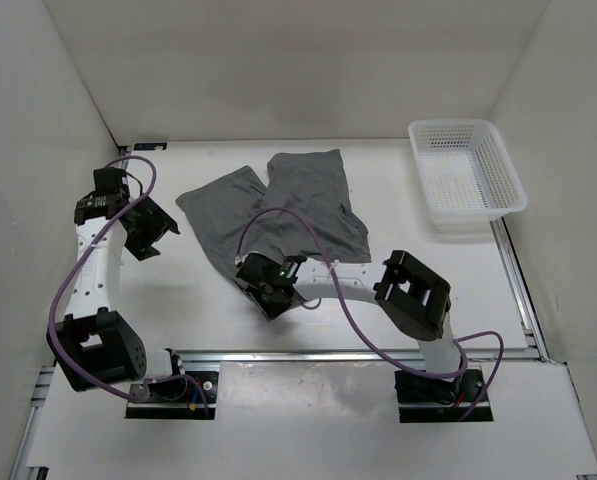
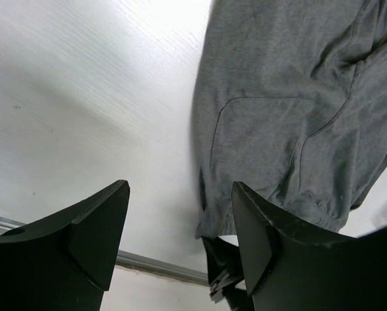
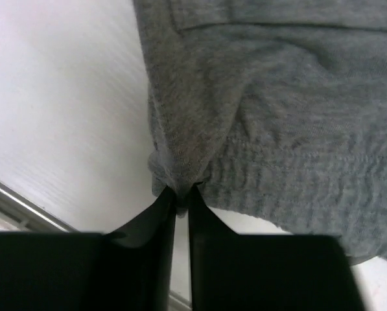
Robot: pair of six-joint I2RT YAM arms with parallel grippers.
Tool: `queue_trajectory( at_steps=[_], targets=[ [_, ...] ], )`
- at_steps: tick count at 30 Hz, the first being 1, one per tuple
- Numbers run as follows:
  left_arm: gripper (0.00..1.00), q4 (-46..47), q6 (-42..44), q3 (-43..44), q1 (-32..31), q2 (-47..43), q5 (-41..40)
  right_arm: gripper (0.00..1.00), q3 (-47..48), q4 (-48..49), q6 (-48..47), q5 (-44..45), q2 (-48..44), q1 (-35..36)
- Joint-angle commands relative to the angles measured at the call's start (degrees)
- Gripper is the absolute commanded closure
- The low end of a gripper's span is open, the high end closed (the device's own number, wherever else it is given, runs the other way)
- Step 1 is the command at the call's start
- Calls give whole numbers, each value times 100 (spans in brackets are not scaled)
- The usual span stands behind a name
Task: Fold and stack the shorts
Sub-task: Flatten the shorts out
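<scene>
The right wrist view shows the right gripper (image 3: 182, 191) clamped on an edge of the shorts (image 3: 277, 129) — left gripper (image 2: 180, 188) apart. Overhead, a white basket (image 1: 450, 124) stands well apart from them.

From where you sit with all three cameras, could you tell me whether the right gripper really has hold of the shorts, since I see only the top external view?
Observer: Yes. The right wrist view shows the right gripper with its fingertips pinched together on a small bunch of fabric at one end of the waistband of the shorts.
Operator: Thank you. Is the left gripper holding anything?
Observer: No. Its own wrist view shows the left gripper open with nothing between its fingers. The bare table and the edge of the shorts lie beyond the gap.
</scene>
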Motion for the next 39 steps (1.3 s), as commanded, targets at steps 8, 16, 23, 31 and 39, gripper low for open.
queue_trajectory(
  at_steps=[8, 16, 23, 31, 39],
  targets=[
    [24, 90, 246, -115, 19, -112, 310, 100, -2156, -519, 1141, 1627, -1848, -869],
    [22, 353, 185, -167, -394, 168, 600, 63, -3335, -775, 1713, 1736, -3678, -2082],
    [7, 590, 80, -395, -1070, 774, 653, 2, -3142, -880, 2441, 1278, -4177, -2135],
    [4, 1171, -157, -292, -1642, 1924, 653, 6, -4256, -224, 3636, -694, -5347, -3593],
    [29, 1171, -158, 403, -1643, 3033, 345, 9, -5400, 420, 4384, -2360, -6069, -5184]
  ],
)
